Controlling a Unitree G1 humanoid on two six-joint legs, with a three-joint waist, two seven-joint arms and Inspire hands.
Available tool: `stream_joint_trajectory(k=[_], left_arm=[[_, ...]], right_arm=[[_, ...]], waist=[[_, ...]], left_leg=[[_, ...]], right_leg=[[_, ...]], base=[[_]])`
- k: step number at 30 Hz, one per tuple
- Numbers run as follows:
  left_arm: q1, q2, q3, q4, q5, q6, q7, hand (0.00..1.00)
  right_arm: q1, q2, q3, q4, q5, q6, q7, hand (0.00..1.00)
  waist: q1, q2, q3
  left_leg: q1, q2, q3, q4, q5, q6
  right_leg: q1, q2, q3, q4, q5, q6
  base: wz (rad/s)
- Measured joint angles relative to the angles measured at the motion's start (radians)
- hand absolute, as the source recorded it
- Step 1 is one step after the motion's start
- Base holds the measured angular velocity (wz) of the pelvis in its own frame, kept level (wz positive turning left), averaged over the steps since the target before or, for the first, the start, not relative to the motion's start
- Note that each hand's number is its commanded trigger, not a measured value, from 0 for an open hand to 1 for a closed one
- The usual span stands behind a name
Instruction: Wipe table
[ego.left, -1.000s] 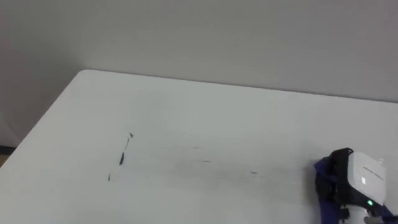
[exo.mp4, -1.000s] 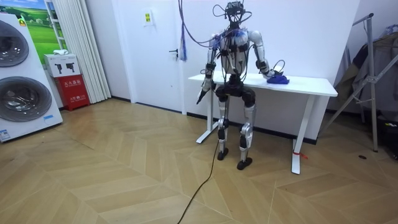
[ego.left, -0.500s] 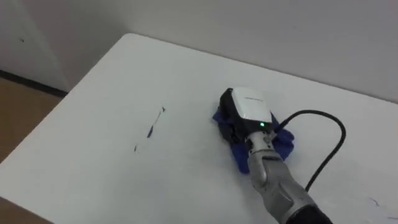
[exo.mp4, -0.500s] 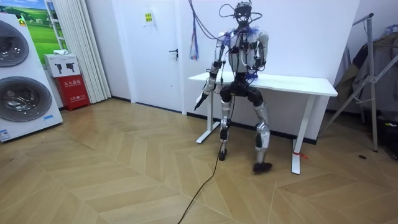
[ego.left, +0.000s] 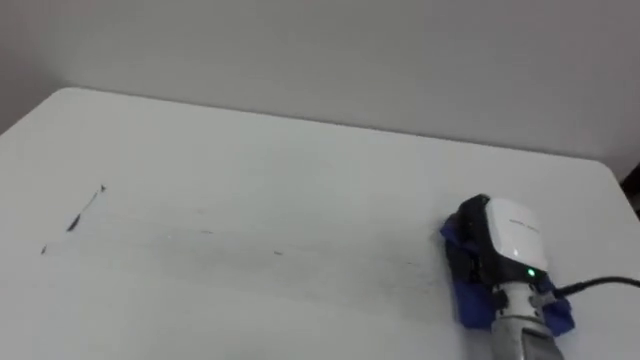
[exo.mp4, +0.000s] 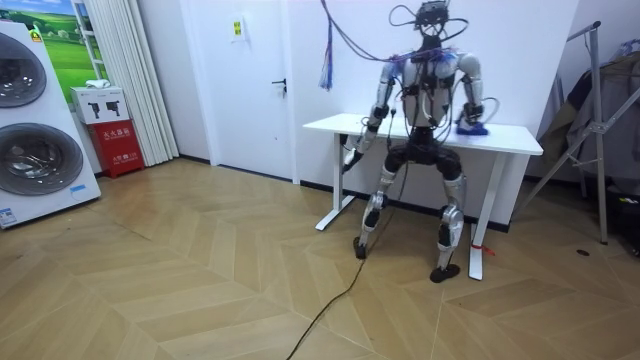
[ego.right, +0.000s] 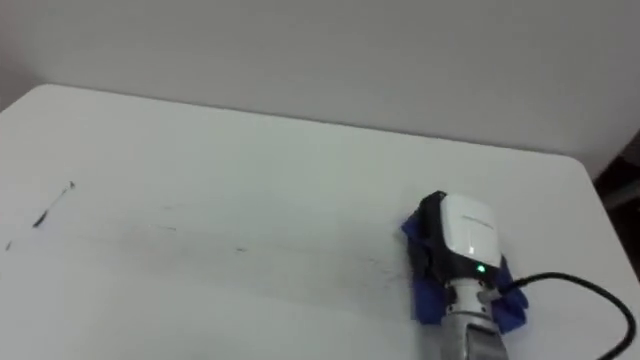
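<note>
Since I have stepped toward the room view's right in the last half second, the white table (ego.left: 300, 160) now shows me its right end. My right hand (ego.left: 512, 238) and the blue cloth (ego.left: 465, 298) under it have gone from mid-table to about 4 o'clock in my eye view, close to that end. The hand lies back-up on the cloth and presses it to the tabletop. Its underside is hidden beneath its white back, so I cannot tell whether it lies spread or clutches the cloth, and the view's lower edge cuts off my wrist. My left hand (exo.mp4: 349, 157) hangs below tabletop level at the room view's left of my body, too small to tell its state. The table's right edge runs near the cloth at 3 o'clock, and bare tabletop opens from 9 to 11 o'clock. Faint smears (ego.left: 278, 252) cross the middle, and small dark marks (ego.left: 85, 208) sit well apart at 9 o'clock.
</note>
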Motion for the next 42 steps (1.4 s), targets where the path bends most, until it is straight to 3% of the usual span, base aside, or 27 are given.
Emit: stream_joint_trajectory(k=[1,2,3,5,6,7,8,10,11,12,13,14,16,17,18,21,23,26,28,31,33,35,36,38,40,42], left_arm=[[0.002,-0.006,-0.008,0.001,0.001,-0.002,-0.004,0.0],[0.007,-0.008,-0.038,0.02,0.005,-0.007,-0.011,0.0],[0.022,-0.012,-0.044,0.039,0.002,-0.007,-0.016,0.0],[0.064,-0.019,-0.042,0.042,-0.009,0.008,-0.016,0.0],[0.069,-0.017,-0.039,0.042,-0.012,0.015,-0.016,0.0],[0.074,-0.017,-0.034,0.042,-0.011,0.03,-0.016,0.0],[0.072,-0.017,-0.036,0.042,-0.025,0.049,-0.015,0.0],[0.048,-0.018,-0.045,0.04,-0.033,0.071,-0.015,0.0],[0.03,-0.016,-0.044,0.035,-0.033,0.079,-0.009,0.0],[0.022,-0.015,-0.042,0.019,-0.033,0.086,-0.002,0.0],[0.025,-0.016,-0.041,0.007,-0.033,0.089,0.0,0.0],[0.025,-0.019,-0.037,-0.02,-0.035,0.09,0.004,0.0],[0.023,-0.018,-0.029,-0.059,-0.043,0.084,0.009,0.0],[0.018,-0.013,-0.015,-0.08,-0.04,0.076,0.015,0.0],[0.009,-0.001,-0.009,-0.084,-0.035,0.06,0.018,0.0],[0.011,0.028,0.028,-0.089,-0.021,0.035,0.032,0.0],[0.016,0.034,0.022,-0.09,-0.024,0.03,0.031,0.0],[0.032,0.03,0.005,-0.089,-0.034,0.02,0.031,0.0],[0.032,0.024,-0.004,-0.088,-0.058,0.021,0.031,0.0],[0.017,0.008,-0.025,-0.059,-0.062,0.022,0.031,0.0],[-0.003,0.007,-0.04,-0.014,-0.057,0.025,0.031,0.0],[-0.009,0.0,-0.042,-0.012,-0.055,0.036,0.032,0.0],[-0.024,-0.007,-0.06,-0.009,-0.064,0.046,0.031,0.0],[-0.04,-0.024,-0.078,-0.01,-0.062,0.048,0.028,0.0],[-0.036,-0.026,-0.082,-0.01,-0.065,0.057,0.025,0.0],[-0.007,-0.025,-0.077,-0.033,-0.061,0.065,0.021,0.0]], right_arm=[[-0.005,0.002,0.004,-0.003,0.002,0.01,0.007,1.0],[-0.017,0.01,0.018,-0.006,0.012,0.039,0.023,1.0],[-0.055,0.023,0.046,-0.005,0.027,0.066,0.056,1.0],[-0.134,0.035,0.118,-0.006,0.024,0.078,0.106,1.0],[-0.161,0.051,0.136,-0.007,0.018,0.081,0.12,1.0],[-0.2,0.076,0.162,-0.009,-0.019,0.084,0.143,1.0],[-0.227,0.115,0.188,-0.003,-0.04,0.078,0.157,1.0],[-0.25,0.137,0.216,0.018,-0.034,0.052,0.16,1.0],[-0.239,0.136,0.217,0.028,-0.029,0.046,0.159,1.0],[-0.211,0.132,0.21,0.029,-0.011,0.038,0.143,1.0],[-0.195,0.129,0.21,0.031,-0.006,0.029,0.132,1.0],[-0.169,0.126,0.205,0.04,0.0,-0.005,0.1,1.0],[-0.133,0.118,0.183,0.037,-0.012,-0.051,0.046,1.0],[-0.092,0.107,0.16,0.025,-0.021,-0.074,-0.002,1.0],[-0.034,0.085,0.128,0.001,-0.021,-0.091,-0.051,1.0],[0.113,0.019,0.04,-0.012,-0.014,-0.103,-0.175,1.0],[0.167,-0.023,-0.004,-0.002,0.019,-0.103,-0.209,1.0],[0.18,-0.048,-0.036,0.0,0.116,-0.091,-0.213,1.0],[0.163,-0.041,-0.022,-0.015,0.122,-0.061,-0.199,1.0],[0.082,-0.003,0.026,-0.051,0.098,0.037,-0.096,1.0],[-0.03,0.03,0.144,-0.079,0.086,0.116,0.022,1.0],[-0.125,0.067,0.244,-0.083,0.056,0.137,0.107,1.0],[-0.199,0.087,0.297,-0.082,0.051,0.14,0.157,1.0],[-0.293,0.116,0.345,-0.084,0.051,0.139,0.21,1.0],[-0.34,0.14,0.372,-0.079,0.047,0.126,0.243,1.0],[-0.32,0.134,0.369,-0.076,-0.006,0.112,0.249,1.0]], waist=[[0.008,0.004,0.0021],[0.045,0.016,-0.0007],[0.095,0.025,0.0013],[0.148,0.046,0.0028],[0.164,0.05,0.0016],[0.186,0.043,0.0081],[0.192,0.039,0.0061],[0.181,0.034,0.0058],[0.159,0.024,0.0042],[0.126,0.018,0.0038],[0.117,0.017,0.0036],[0.098,0.013,0.006],[0.05,0.012,0.009],[0.018,0.001,0.0114],[-0.015,-0.005,0.0088],[-0.042,-0.021,0.0007],[-0.051,-0.029,-0.0027],[-0.053,-0.031,-0.0039],[-0.035,-0.033,-0.0042],[0.026,-0.034,-0.0038],[0.089,-0.035,-0.0031],[0.123,-0.04,-0.0016],[0.141,-0.036,0.0101],[0.172,-0.034,0.0235],[0.186,-0.037,0.0247],[0.19,-0.048,0.0251]], left_leg=[[-0.018,-0.024,-0.018,0.026,-0.014,0.012],[-0.028,-0.082,-0.041,0.052,-0.051,0.031],[-0.014,-0.14,-0.043,0.021,-0.079,0.044],[-0.01,-0.191,-0.039,-0.072,-0.105,0.059],[-0.014,-0.196,-0.041,-0.083,-0.112,0.054],[-0.021,-0.214,-0.052,-0.125,-0.113,0.06],[-0.022,-0.229,-0.065,-0.172,-0.1,0.062],[-0.015,-0.245,-0.07,-0.233,-0.061,0.072],[-0.001,-0.269,-0.085,-0.267,-0.038,0.078],[0.017,-0.282,-0.086,-0.294,-0.022,0.08],[0.028,-0.287,-0.088,-0.305,-0.017,0.073],[0.043,-0.298,-0.097,-0.328,-0.006,0.076],[0.058,-0.312,-0.103,-0.363,0.012,0.085],[0.061,-0.324,-0.103,-0.384,0.024,0.091],[0.069,-0.336,-0.103,-0.404,0.035,0.099],[0.099,-0.355,-0.098,-0.413,0.03,0.114],[0.107,-0.36,-0.09,-0.411,0.024,0.122],[0.107,-0.362,-0.077,-0.412,0.024,0.122],[0.109,-0.361,-0.072,-0.412,0.024,0.122],[0.11,-0.349,-0.05,-0.413,0.025,0.119],[0.108,-0.339,-0.057,-0.415,0.022,0.109],[0.105,-0.332,-0.064,-0.416,0.023,0.098],[0.097,-0.328,-0.072,-0.417,0.025,0.093],[0.078,-0.33,-0.094,-0.419,0.03,0.089],[0.065,-0.335,-0.11,-0.425,0.037,0.092],[0.062,-0.341,-0.12,-0.433,0.044,0.096]], right_leg=[[-0.003,0.011,0.036,-0.004,-0.002,-0.007],[-0.011,0.041,0.101,-0.013,0.003,-0.018],[-0.029,0.052,0.15,-0.014,0.004,-0.02],[-0.075,0.055,0.152,-0.018,0.011,-0.024],[-0.093,0.053,0.149,-0.025,0.023,-0.025],[-0.1,0.062,0.132,-0.073,0.058,-0.024],[-0.084,0.068,0.115,-0.138,0.088,-0.018],[-0.056,0.069,0.098,-0.208,0.131,-0.013],[-0.039,0.064,0.104,-0.237,0.165,-0.004],[-0.016,0.056,0.111,-0.246,0.172,-0.006],[-0.005,0.051,0.102,-0.25,0.167,-0.002],[0.011,0.051,0.099,-0.272,0.17,0.006],[0.034,0.048,0.091,-0.316,0.196,0.011],[0.042,0.042,0.085,-0.334,0.208,0.018],[0.051,0.032,0.081,-0.348,0.216,0.027],[0.077,0.013,0.088,-0.351,0.21,0.039],[0.084,0.009,0.097,-0.356,0.207,0.039],[0.079,0.003,0.099,-0.361,0.205,0.041],[0.074,0.002,0.1,-0.357,0.202,0.039],[0.052,0.005,0.103,-0.343,0.203,0.035],[0.039,0.018,0.103,-0.344,0.211,0.022],[0.028,0.027,0.101,-0.337,0.219,0.017],[0.021,0.032,0.1,-0.33,0.218,0.016],[0.012,0.034,0.092,-0.33,0.219,0.015],[0.011,0.032,0.076,-0.334,0.222,0.013],[0.024,0.029,0.068,-0.346,0.227,0.015]], base=[[-0.12],[-0.62],[-0.94],[-1.12],[-0.99],[-0.62],[-0.28],[0.43],[1.02],[1.01],[0.56],[0.16],[0.09],[0.14],[0.11],[-0.04],[-0.08],[-0.15],[-0.12],[-0.31],[-0.35],[0.01],[0.19],[0.24],[0.3],[0.2]])
